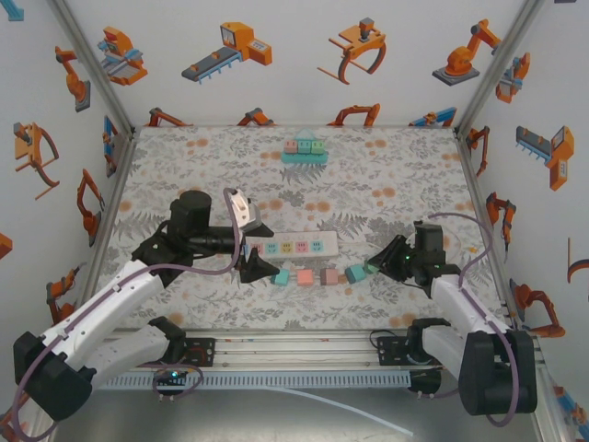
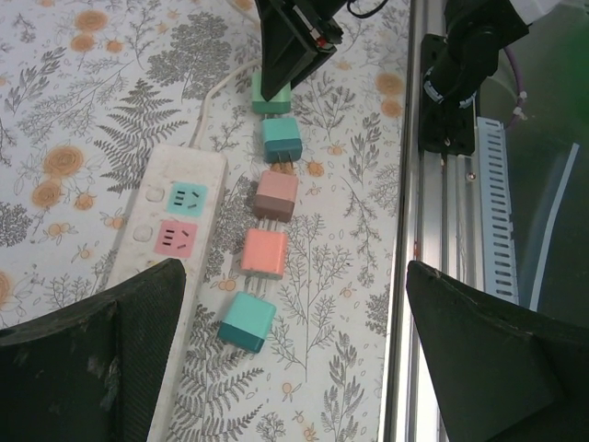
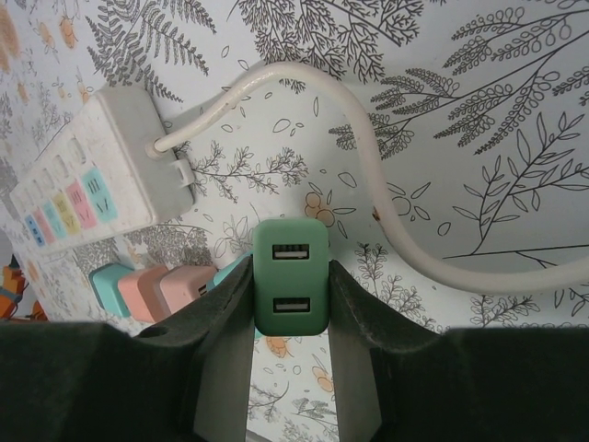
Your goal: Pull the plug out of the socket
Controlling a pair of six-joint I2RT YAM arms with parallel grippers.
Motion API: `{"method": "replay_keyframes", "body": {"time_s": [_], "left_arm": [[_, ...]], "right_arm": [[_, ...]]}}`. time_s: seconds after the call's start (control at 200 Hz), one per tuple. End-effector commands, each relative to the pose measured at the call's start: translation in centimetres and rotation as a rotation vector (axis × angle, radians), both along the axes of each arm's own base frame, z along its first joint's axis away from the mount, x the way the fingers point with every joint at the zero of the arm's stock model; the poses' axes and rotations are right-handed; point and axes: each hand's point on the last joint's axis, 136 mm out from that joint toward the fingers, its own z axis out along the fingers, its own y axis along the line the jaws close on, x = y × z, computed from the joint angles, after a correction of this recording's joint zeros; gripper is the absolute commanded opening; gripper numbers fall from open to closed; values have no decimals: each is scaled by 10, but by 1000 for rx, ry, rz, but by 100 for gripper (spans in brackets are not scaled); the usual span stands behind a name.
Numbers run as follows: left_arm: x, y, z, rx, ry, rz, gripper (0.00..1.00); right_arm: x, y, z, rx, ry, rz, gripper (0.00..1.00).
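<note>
Overhead view: clamping green plug in right end effector just off the power strip's right end, toward the worktop's near edge; showing left end effector gaping wide, empty, at its left end. Left wrist: looking at a row of loose plugs beside bare-looking sockets. Right wrist: pinching the boxy, twin-port plug by its sides, clear of the strip; judging only release remaining

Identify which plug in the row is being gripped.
The green plug at the row's end, clamped by the right gripper; the other four lie free.
</note>
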Motion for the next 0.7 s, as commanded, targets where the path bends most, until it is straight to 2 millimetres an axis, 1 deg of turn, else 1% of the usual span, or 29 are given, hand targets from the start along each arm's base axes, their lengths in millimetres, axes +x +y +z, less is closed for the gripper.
{"method": "replay_keyframes", "body": {"time_s": [0.0, 0.27, 0.396, 0.466, 0.521, 0.641, 0.696], "left_arm": [[-3, -2, 4, 1, -17, -24, 97], [0, -3, 0, 17, -4, -14, 97], [2, -3, -3, 26, -4, -2, 97], [2, -3, -3, 27, -7, 1, 97], [2, -3, -3, 27, -5, 0, 97], [3, -2, -4, 36, 4, 7, 97], [3, -1, -5, 41, 7, 13, 97]], "right_arm": [[-9, -5, -12, -10, 43, -29, 40], [-15, -18, -16, -67, 90, -87, 49], [-16, -24, -13, -81, 104, -124, 53], [-11, -23, -5, -58, 91, -151, 56], [-6, -24, 6, -45, 69, -174, 59], [5, -32, 35, -46, 11, -238, 60], [11, -33, 52, -39, -31, -262, 60]]}}
